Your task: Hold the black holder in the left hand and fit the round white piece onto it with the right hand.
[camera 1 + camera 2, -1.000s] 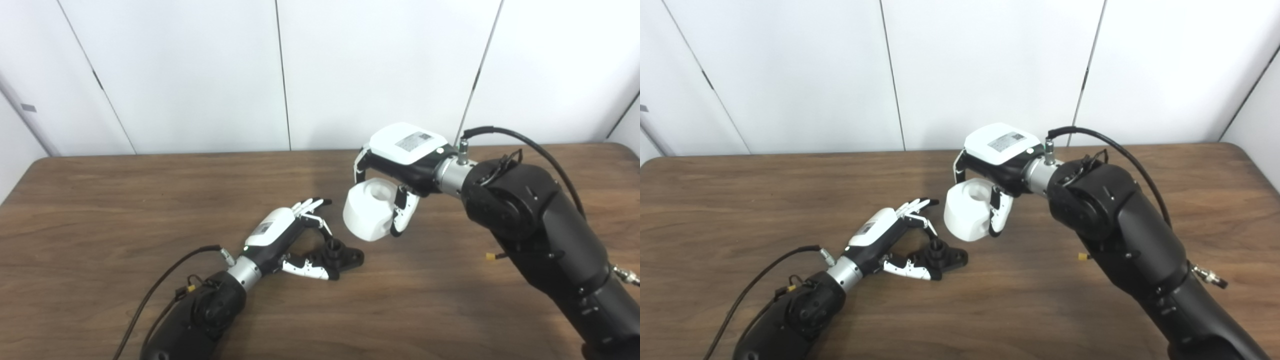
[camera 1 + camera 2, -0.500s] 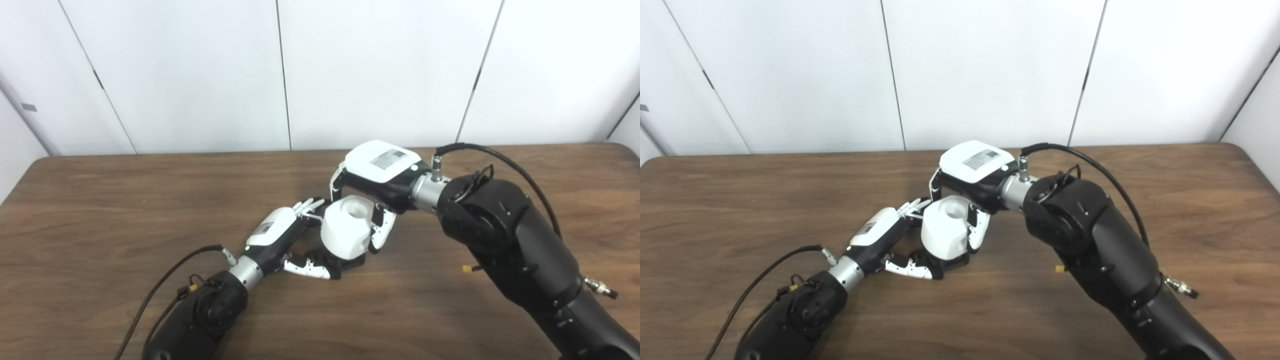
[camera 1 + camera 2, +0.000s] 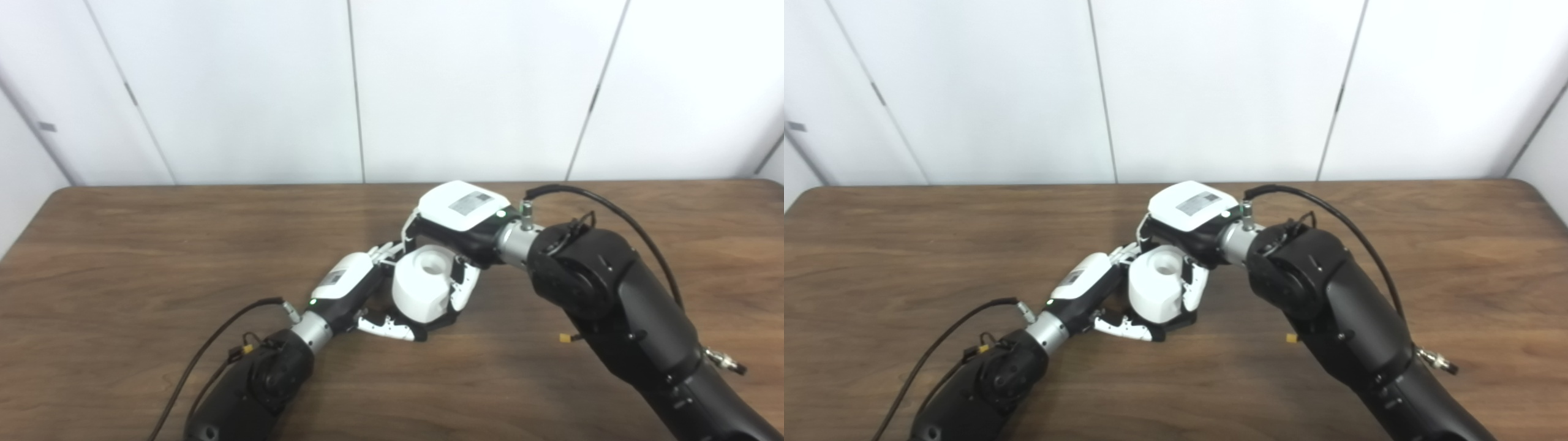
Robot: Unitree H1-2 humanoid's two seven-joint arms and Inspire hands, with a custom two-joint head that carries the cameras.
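Note:
My right hand [image 3: 462,211] is shut on the round white piece [image 3: 419,294], a thick white cylinder with a hole in its top. It holds the piece upright, down on the black holder [image 3: 440,323]. Only a dark edge of the holder shows below the piece, resting on the wooden table [image 3: 122,257]. My left hand [image 3: 346,285] lies on the table to the left of the piece. Its thumb runs along the front of the holder and its fingers reach behind it, gripping the holder. The white piece hides the joint between it and the holder.
The right forearm [image 3: 612,306] crosses the right half of the table. The left arm's cable [image 3: 226,324] loops over the table at the front left. White wall panels stand behind the table's far edge.
My right hand has carried the white piece left and down from beside the holder onto it. My left hand has stayed on the holder. The camera has shifted slightly.

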